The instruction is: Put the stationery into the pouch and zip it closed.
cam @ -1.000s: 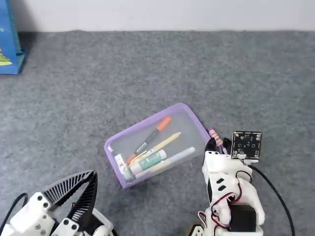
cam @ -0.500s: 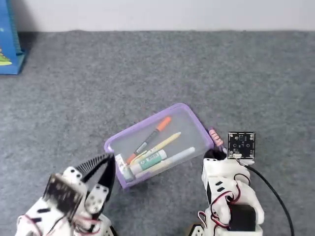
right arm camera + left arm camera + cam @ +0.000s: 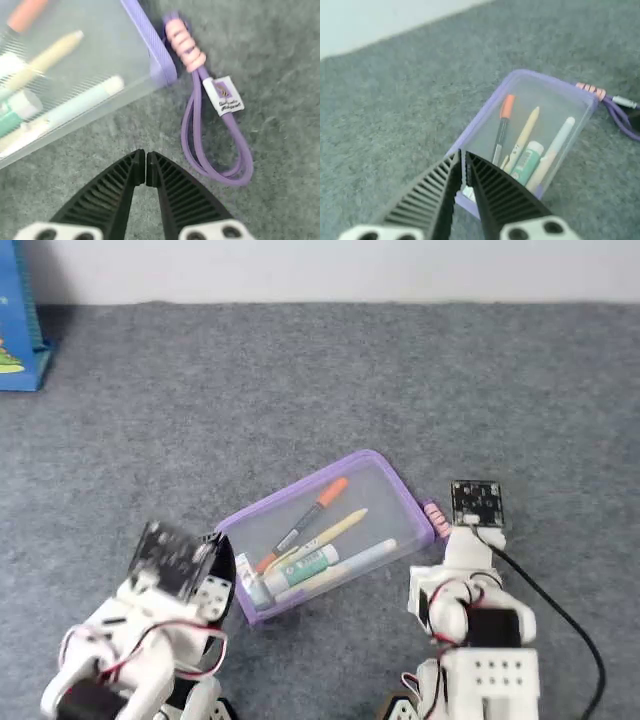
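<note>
Grey felt-like worktop (image 3: 450, 370), with one see-through pouch (image 3: 385, 505) with purple edging lying on it at a slant. Pens (image 3: 310, 540) already lie inside it, so we judge zipping to be over. We cannot tell whether the zip is fully shut.

Left pincer (image 3: 462, 159): jaws together, tips over the pouch's near corner, clamped on nothing we can make out. Right pincer (image 3: 145, 170): jaws together, empty, just beside the pouch's other end, near the purple strap (image 3: 237, 177) and its pink beads (image 3: 184, 47).

To zip well, we would pin one end of the pouch with one pincer. The other would take the strap by the beads and draw along the edging, low and straight, so the pouch does not swing.

Room: bare worktop runs wide beyond the pouch's far side. A blue box (image 3: 15, 330) sits well apart from the pouch. Both arms crowd its near side.
</note>
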